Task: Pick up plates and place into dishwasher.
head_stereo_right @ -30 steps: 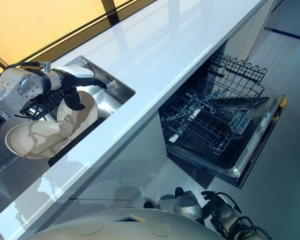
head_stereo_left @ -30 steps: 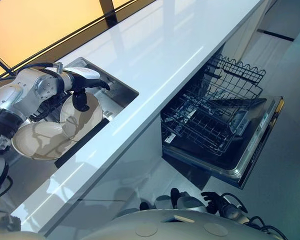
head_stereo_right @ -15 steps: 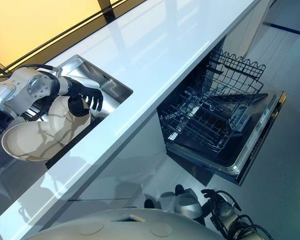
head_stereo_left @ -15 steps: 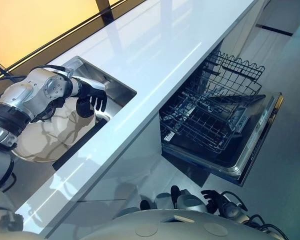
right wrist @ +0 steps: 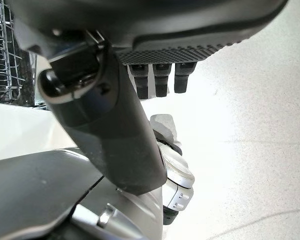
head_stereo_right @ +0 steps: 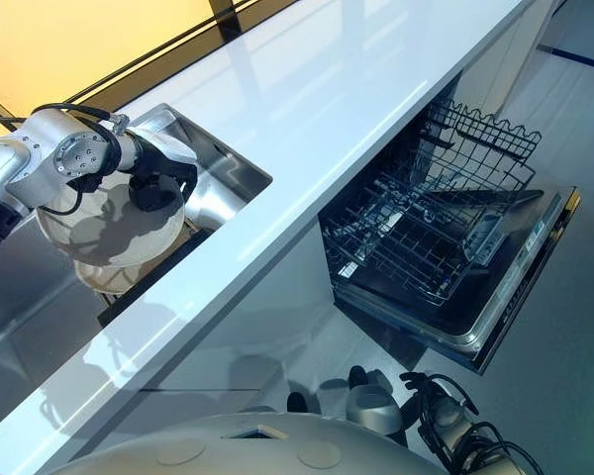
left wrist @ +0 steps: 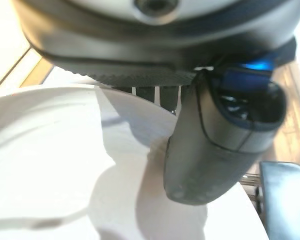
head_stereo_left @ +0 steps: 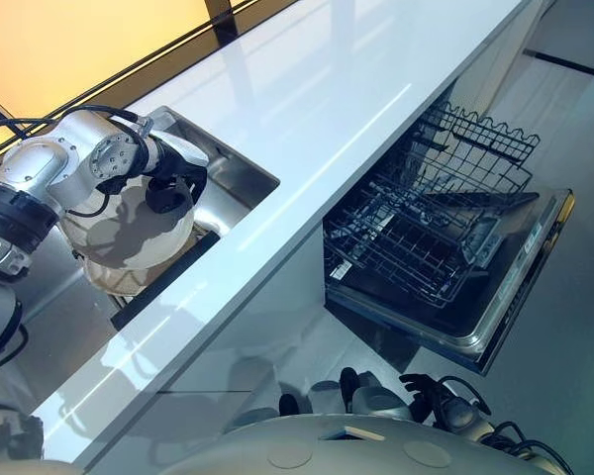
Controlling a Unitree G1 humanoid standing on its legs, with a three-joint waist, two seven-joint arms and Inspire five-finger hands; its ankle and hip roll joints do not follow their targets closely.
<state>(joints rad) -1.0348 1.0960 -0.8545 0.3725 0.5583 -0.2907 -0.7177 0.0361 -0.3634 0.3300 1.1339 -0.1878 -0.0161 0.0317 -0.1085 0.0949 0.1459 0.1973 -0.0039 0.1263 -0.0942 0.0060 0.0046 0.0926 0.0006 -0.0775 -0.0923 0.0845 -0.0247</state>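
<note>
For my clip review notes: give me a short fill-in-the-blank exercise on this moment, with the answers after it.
1. The left hand grips a white ____ over the sink.
2. The dishwasher door is ____.
3. The dishwasher's lower rack holds ____ dishes.
4. The right hand hangs low, with its fingers ____.

Missing words: plate; open; no; relaxed
</note>
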